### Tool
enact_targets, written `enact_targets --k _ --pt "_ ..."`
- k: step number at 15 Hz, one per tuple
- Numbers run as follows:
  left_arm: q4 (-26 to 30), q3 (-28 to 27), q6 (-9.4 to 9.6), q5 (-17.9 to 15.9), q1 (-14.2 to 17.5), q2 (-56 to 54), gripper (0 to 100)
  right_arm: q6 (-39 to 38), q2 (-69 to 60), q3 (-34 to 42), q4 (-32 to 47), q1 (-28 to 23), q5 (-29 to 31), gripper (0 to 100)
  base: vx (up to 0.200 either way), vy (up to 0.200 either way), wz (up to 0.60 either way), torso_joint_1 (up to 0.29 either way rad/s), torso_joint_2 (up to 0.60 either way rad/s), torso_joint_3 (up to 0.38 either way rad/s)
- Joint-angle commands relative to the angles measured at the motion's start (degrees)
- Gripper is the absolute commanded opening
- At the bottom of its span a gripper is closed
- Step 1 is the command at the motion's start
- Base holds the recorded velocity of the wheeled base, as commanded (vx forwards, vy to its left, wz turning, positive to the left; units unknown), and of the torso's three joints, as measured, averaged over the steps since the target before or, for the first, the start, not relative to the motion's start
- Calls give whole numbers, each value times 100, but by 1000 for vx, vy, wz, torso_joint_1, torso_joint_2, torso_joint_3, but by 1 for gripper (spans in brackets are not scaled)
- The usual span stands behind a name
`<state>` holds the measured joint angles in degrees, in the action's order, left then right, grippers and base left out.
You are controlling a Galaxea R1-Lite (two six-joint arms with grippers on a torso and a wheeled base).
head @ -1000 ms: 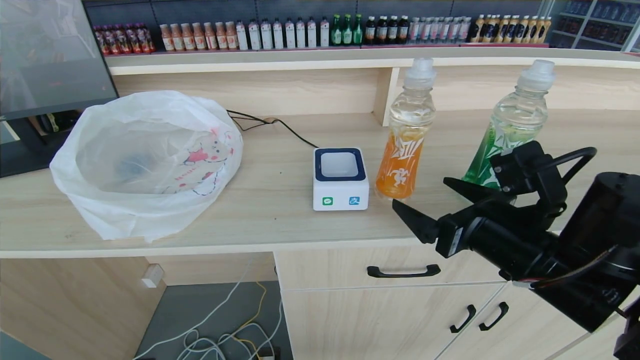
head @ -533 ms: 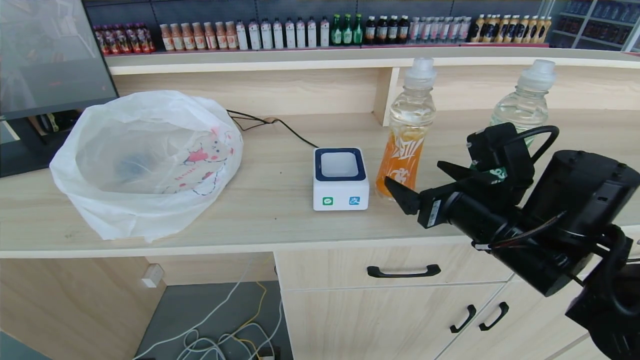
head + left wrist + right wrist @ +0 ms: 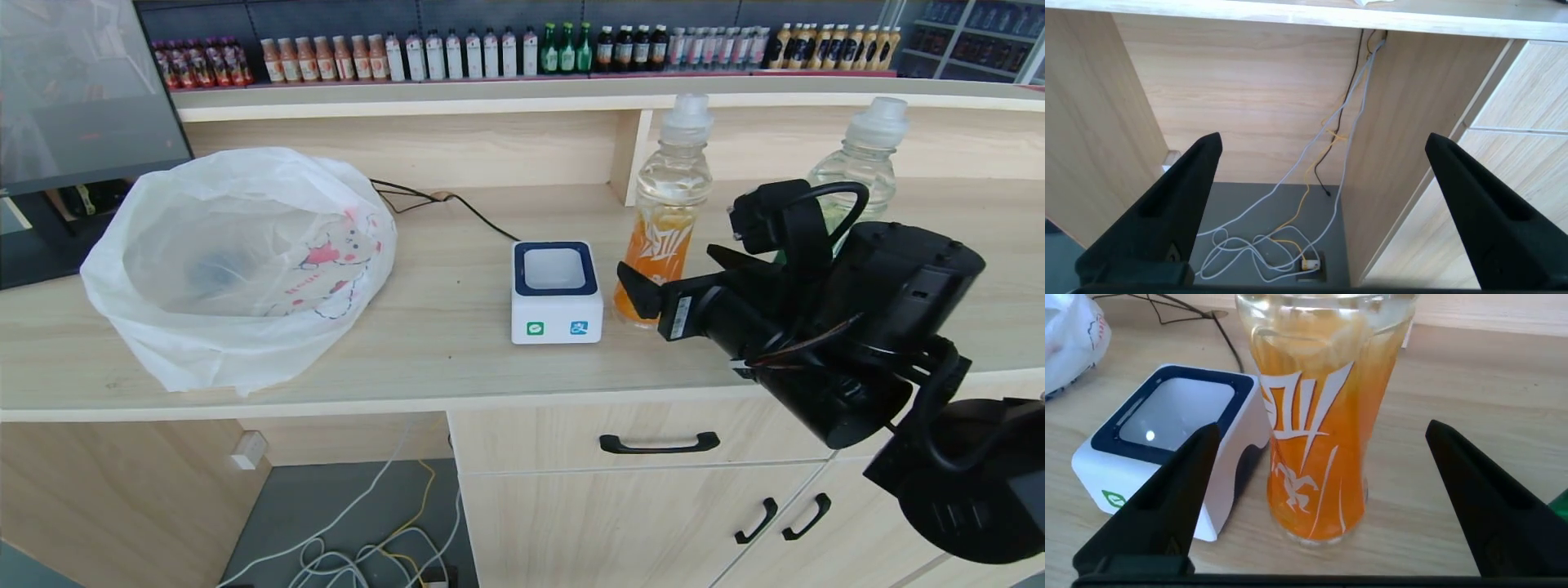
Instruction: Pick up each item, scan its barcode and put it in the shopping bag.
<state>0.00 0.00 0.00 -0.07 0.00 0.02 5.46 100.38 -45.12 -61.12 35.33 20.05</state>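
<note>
Wooden checkout counter (image 3: 424,343), head view: white shopping bag (image 3: 237,261) stands open at the robot's left, barcode scanner (image 3: 556,290) mid-counter, orange bottle (image 3: 665,220) upright just beside it, second bottle (image 3: 861,163) farther right, partly hidden by the right arm. Right gripper (image 3: 676,273) hovers at the orange bottle, jaws spread. Left wrist view: left gripper (image 3: 1323,143) spread wide, holding nothing, facing the recess under the counter, cables (image 3: 1290,237) on the floor. Right wrist view: fingers (image 3: 1159,514) flank the orange bottle without contact; scanner stands just beside the bottle.
</note>
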Motion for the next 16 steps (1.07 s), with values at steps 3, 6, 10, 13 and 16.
enact_targets --k 3,6,10,13,16 --pt "0 0 0 -1 0 -2 100 87 228 -226 -145 79 166 100 0 0 0 0 0 0" --pt "0 0 0 -1 0 -2 100 104 395 -287 -400 203 693 100 0 0 0 0 0 0" --pt "0 0 0 -1 0 -2 100 201 667 -533 -708 264 1088 100 0 0 0 0 0 0" --pt "0 0 0 -1 0 -2 100 219 729 -718 -726 273 1097 100 0 0 0 0 0 0" --pt "0 0 0 -1 0 -2 100 386 878 -946 -893 246 1185 100 0 0 0 0 0 0"
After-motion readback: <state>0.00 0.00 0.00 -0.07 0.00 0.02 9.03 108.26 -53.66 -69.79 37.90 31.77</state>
